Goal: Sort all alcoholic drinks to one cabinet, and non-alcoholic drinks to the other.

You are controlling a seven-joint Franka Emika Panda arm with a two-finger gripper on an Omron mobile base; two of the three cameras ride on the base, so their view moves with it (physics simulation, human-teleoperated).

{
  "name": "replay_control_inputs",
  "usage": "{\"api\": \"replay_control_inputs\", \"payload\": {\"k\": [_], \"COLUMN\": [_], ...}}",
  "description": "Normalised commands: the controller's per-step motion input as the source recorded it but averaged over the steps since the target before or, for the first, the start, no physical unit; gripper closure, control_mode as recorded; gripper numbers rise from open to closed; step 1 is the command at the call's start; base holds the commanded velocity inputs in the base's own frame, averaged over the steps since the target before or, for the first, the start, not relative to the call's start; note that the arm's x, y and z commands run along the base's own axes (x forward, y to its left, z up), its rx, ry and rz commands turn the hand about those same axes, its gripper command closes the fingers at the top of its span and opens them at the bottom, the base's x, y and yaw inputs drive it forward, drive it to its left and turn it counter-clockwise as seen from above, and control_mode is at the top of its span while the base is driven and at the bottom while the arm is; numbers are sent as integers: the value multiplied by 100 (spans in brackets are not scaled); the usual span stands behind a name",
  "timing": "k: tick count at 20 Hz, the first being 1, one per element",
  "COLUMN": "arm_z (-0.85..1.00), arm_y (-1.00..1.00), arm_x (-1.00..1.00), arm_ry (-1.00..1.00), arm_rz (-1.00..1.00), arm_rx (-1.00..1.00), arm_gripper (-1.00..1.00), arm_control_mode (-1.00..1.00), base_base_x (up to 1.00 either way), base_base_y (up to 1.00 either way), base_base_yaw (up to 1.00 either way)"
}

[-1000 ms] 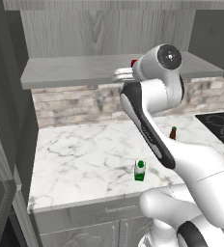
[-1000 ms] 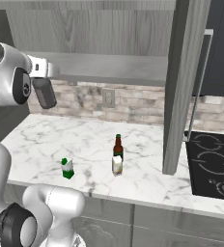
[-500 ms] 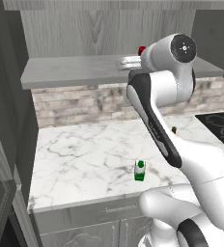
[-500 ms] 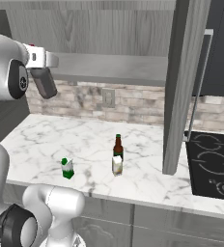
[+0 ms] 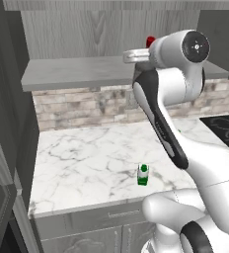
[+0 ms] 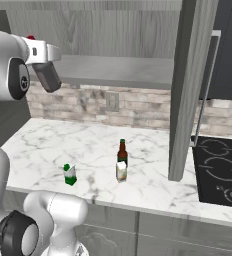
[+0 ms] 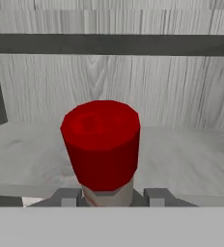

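Observation:
My gripper (image 7: 112,195) is shut on the neck of the tall clear-grey bottle, whose red cap (image 7: 102,142) sticks up between the fingertips (image 7: 68,197). The bottle is held high at the level of the wide cabinet's long grey shelf (image 5: 77,71), with the cap (image 5: 150,40) just above the hand (image 6: 44,52). Its dark glass body (image 6: 48,76) hangs tilted under the hand. The shelf (image 7: 32,154) and the wood-grain back wall lie straight ahead. On the marble counter stand the green and white carton (image 5: 143,175) (image 6: 70,174) and the slim brown bottle (image 6: 121,161).
An open grey cabinet door hangs over the counter on the right, with the black oven (image 6: 228,50) of the tall unit behind it. A black cooktop (image 6: 220,170) (image 5: 227,131) lies to the right. A brick backsplash (image 5: 87,108) runs under the shelf.
The arm has lifted the red-capped bottle up to shelf height and slightly to the right. The carton and the brown bottle have not moved.

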Motion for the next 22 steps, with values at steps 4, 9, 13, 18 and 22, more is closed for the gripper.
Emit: {"api": "replay_control_inputs", "payload": {"k": [4, 9, 13, 18, 22], "arm_z": [6, 1, 0, 1, 7], "arm_y": [-5, -6, -6, -4, -3], "arm_x": [1, 5, 11, 17, 20], "arm_ry": [-10, -14, -13, -7, -1], "arm_rz": [0, 0, 0, 0, 0], "arm_rx": [-1, -2, -1, 0, 0], "arm_gripper": [100, 100, 100, 100, 100], "arm_control_mode": [-100, -100, -100, -100, -100], "base_base_x": [0, 0, 0, 0, 0], "base_base_y": [0, 0, 0, 0, 0], "base_base_yaw": [0, 0, 0, 0, 0]}}
